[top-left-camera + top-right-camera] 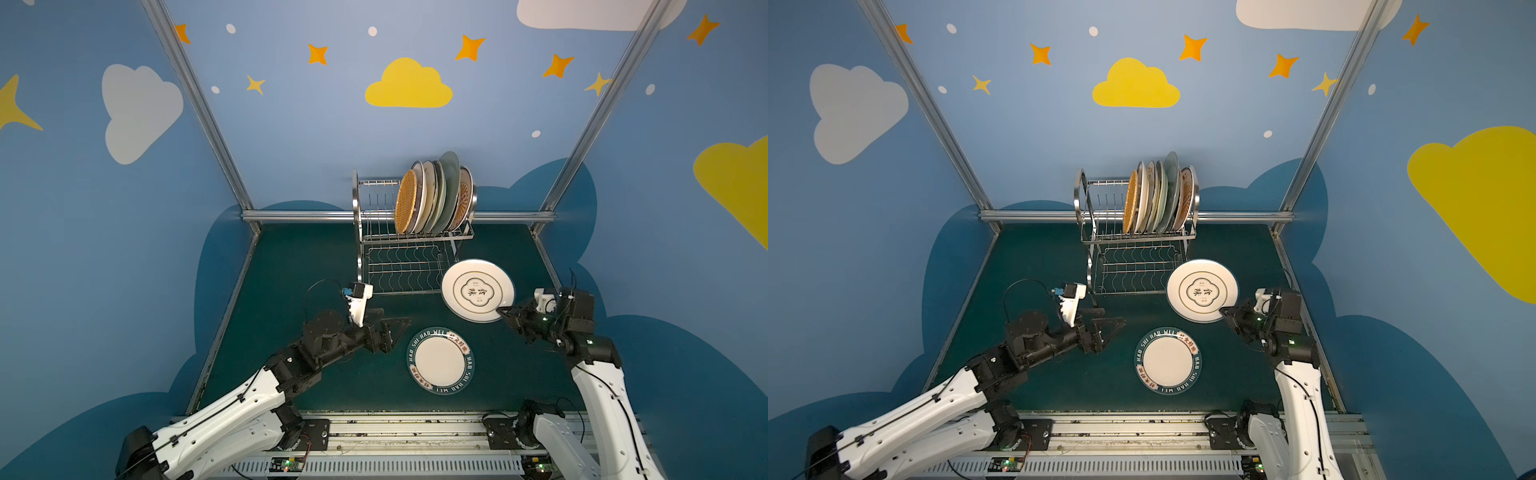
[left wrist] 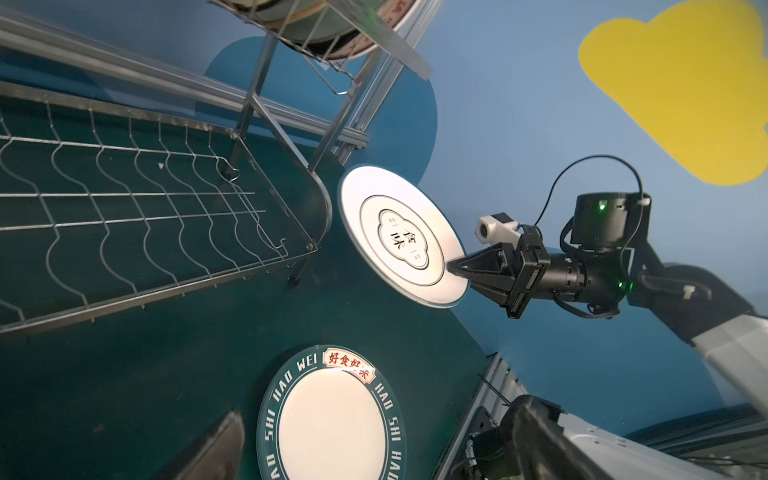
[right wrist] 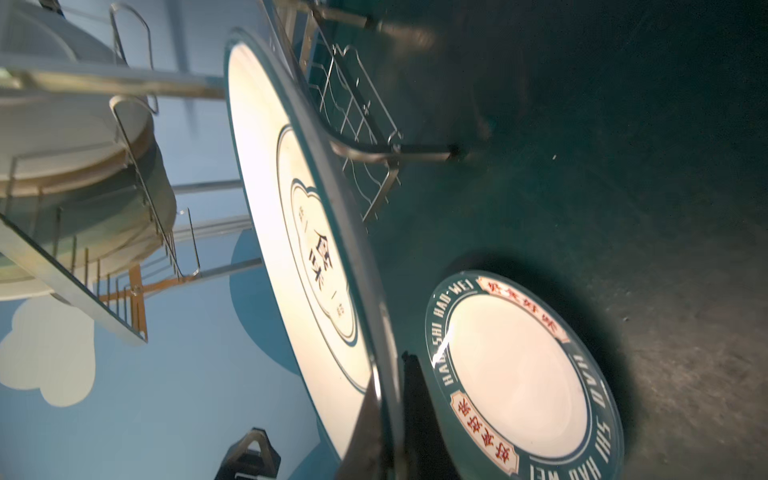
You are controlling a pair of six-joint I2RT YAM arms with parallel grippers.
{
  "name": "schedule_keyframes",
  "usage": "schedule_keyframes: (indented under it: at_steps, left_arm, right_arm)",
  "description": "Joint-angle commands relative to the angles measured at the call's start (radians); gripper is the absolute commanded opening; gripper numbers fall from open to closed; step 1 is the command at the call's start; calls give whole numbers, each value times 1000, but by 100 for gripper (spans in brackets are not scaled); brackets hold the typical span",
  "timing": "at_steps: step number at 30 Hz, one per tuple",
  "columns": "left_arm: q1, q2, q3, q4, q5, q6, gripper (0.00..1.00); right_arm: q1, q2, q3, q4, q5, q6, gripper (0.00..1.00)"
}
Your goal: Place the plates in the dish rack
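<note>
One white plate (image 1: 478, 291), green-ringed, is clamped in right end effector (image 1: 503, 311); left end effector (image 1: 397, 334) spread apart.

You get even, fairly bright light in both top views, though the green table mat (image 1: 316, 266) reads dark and the walls (image 1: 291, 124) bend outward toward the edges. The white plate (image 1: 478, 291) is bright but clear there, and it glares harder in your left wrist view. In your right wrist view the dish rack (image 3: 357, 108) is smeared and soft, and the mat fades into grainy gloom. A dark shadow lies beside the lettered plate (image 3: 519, 374), so the light probably comes from overhead.
</note>
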Motion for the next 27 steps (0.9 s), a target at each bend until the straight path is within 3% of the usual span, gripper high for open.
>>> schedule_keyframes:
  at_steps: [1,8,16,27]
  left_arm:
    - [-74,60,41,75,-117,263,100]
    - [-233,238,112,89,-282,720,100]
    - [-318,347,135,103,-336,1075,99]
    - [-351,476,214,107,-467,1187,74]
  right_arm:
    - [93,10,50,-1,58,35,0]
    - [277,66,99,-8,186,89,0]
    - [441,161,194,-47,322,144,0]
    - [577,233,270,-41,390,219,0]
